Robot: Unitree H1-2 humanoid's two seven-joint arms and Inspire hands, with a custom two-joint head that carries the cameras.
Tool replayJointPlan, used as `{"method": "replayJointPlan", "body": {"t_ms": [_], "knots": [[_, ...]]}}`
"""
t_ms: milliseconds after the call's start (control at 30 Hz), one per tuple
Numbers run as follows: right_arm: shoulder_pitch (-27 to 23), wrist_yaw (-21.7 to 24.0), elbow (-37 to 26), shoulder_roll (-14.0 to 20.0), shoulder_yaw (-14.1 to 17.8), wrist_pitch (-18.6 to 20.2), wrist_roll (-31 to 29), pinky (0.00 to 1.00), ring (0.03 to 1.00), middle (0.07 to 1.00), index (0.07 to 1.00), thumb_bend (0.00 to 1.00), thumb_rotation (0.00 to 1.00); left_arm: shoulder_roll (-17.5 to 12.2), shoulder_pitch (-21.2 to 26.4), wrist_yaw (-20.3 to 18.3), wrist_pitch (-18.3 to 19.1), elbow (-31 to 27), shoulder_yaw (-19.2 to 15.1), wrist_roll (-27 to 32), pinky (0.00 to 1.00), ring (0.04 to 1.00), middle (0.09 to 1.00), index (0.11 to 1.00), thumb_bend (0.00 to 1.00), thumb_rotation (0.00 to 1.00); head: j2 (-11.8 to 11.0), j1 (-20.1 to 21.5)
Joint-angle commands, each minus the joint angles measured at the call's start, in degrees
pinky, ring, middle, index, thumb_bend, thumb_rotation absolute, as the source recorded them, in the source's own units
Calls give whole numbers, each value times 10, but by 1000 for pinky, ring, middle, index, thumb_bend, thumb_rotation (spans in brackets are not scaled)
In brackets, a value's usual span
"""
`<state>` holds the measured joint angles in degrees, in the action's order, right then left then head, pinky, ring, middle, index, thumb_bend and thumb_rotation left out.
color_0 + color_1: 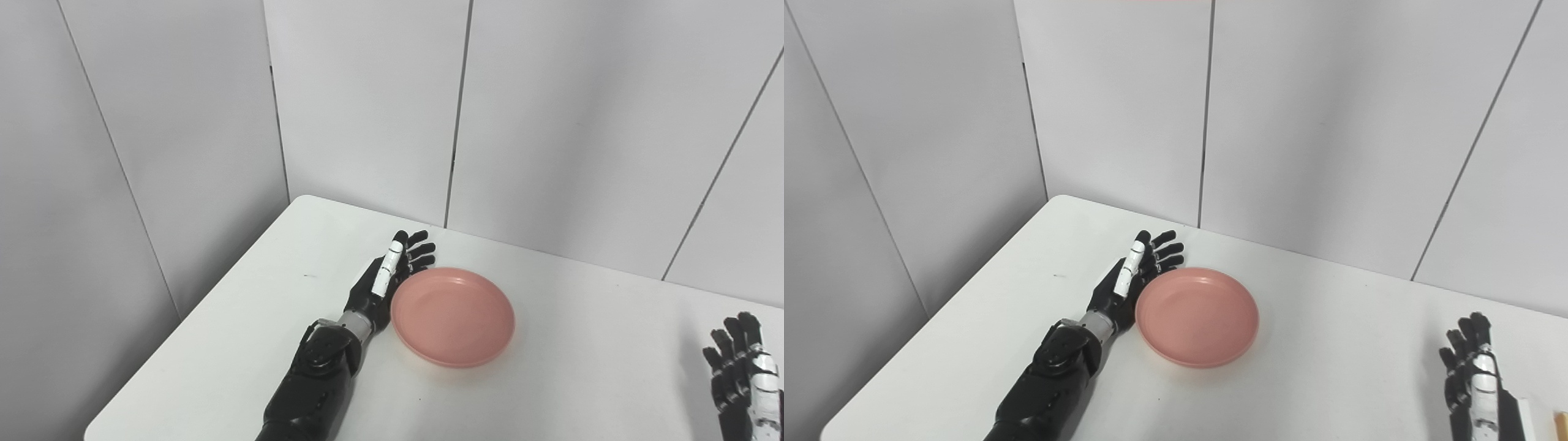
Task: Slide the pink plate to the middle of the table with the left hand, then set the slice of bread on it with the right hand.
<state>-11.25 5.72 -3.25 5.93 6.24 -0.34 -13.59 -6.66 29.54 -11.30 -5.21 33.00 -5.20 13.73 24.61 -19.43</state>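
A pink plate [452, 316] lies empty on the white table [245, 318], left of the table's middle. My left hand [386, 275] is open, edge-on against the plate's left rim, its fingers stretched toward the far wall. Low at the right, my right hand [1473, 373] is open above the table, holding nothing. A sliver of tan at the bottom right corner [1560, 425] may be the bread; most of it is cut off by the frame.
Grey wall panels [367, 110] close off the table's far and left sides. The table's rounded far-left corner [306, 199] lies just beyond my left hand. A white cover [1528, 419] sits on the back of my right hand.
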Motion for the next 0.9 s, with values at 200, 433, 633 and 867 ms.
{"method": "replayJointPlan", "body": {"t_ms": [200, 433, 633, 867], "knots": [[-7, -6, -52, -8, -11, 13, 10, 1000, 1000, 1000, 1000, 603, 997, 19, -18, -11, 11, -18, 13, -3, 924, 870, 873, 880, 744, 1000, 9, 41], [-5, -1, -33, -17, -16, -21, 14, 1000, 988, 999, 1000, 668, 941, 31, -37, -12, 12, -45, 18, -1, 940, 885, 880, 885, 741, 999, 18, 87], [-5, -7, -26, -29, -23, -31, 28, 1000, 968, 988, 1000, 705, 917, 45, -52, -7, 7, -62, 23, -10, 921, 875, 876, 880, 732, 1000, 28, 126], [-10, -16, -27, -42, -29, -18, 39, 1000, 969, 982, 993, 711, 910, 52, -58, -14, 10, -74, 33, -16, 921, 868, 878, 890, 729, 1000, 35, 150]]}}
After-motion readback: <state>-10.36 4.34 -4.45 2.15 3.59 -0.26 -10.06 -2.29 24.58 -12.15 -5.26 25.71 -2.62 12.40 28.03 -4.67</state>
